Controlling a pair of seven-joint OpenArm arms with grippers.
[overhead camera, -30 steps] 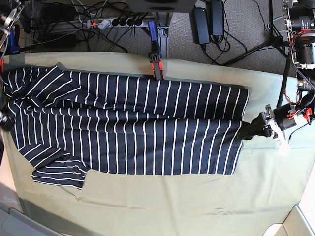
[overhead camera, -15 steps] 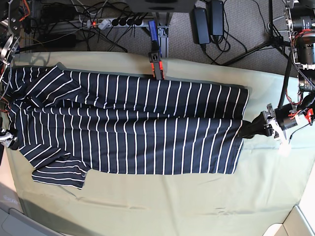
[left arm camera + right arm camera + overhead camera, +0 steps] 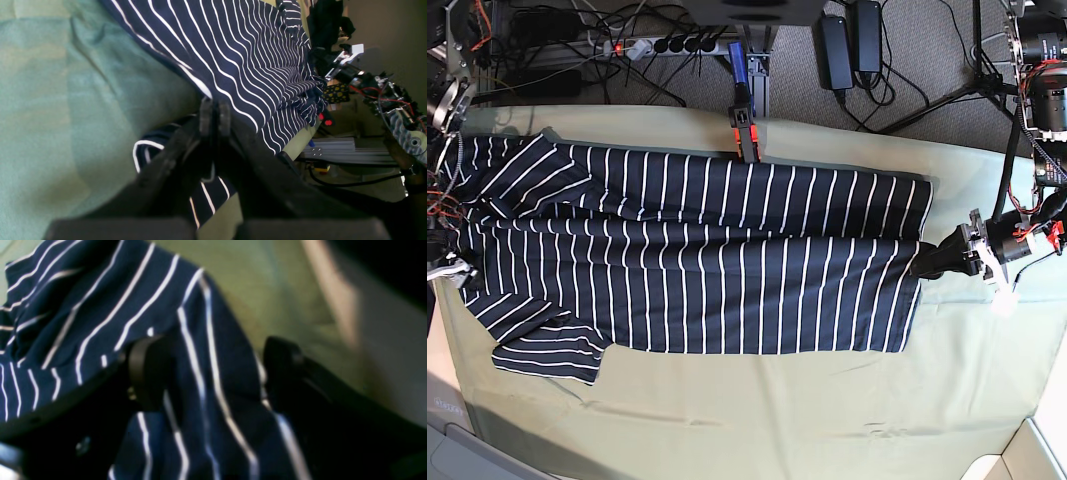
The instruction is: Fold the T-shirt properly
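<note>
The dark navy T-shirt [image 3: 697, 260] with thin white stripes lies partly gathered across the pale green cloth [image 3: 777, 410], its right end held up, sleeves at the left, hem at the right. My left gripper [image 3: 924, 262] sits at the hem's right edge, shut on the fabric. In the left wrist view its fingertips [image 3: 213, 113] pinch the T-shirt [image 3: 240, 50] edge. My right gripper [image 3: 447, 268] is at the shirt's left end near the collar. In the right wrist view this gripper [image 3: 217, 373] stands open, with a fold of the T-shirt [image 3: 100, 306] lying between its fingers [image 3: 150, 370].
A red and black clamp [image 3: 744, 130] grips the table's far edge, just above the shirt. Behind the table on the floor lie a power strip [image 3: 667, 45] and cables. A white surface [image 3: 1037, 450] shows at the near right corner.
My right gripper has shifted along the shirt's left edge toward the near side and slightly inward. The left gripper has stayed shut on the hem, barely moving.
</note>
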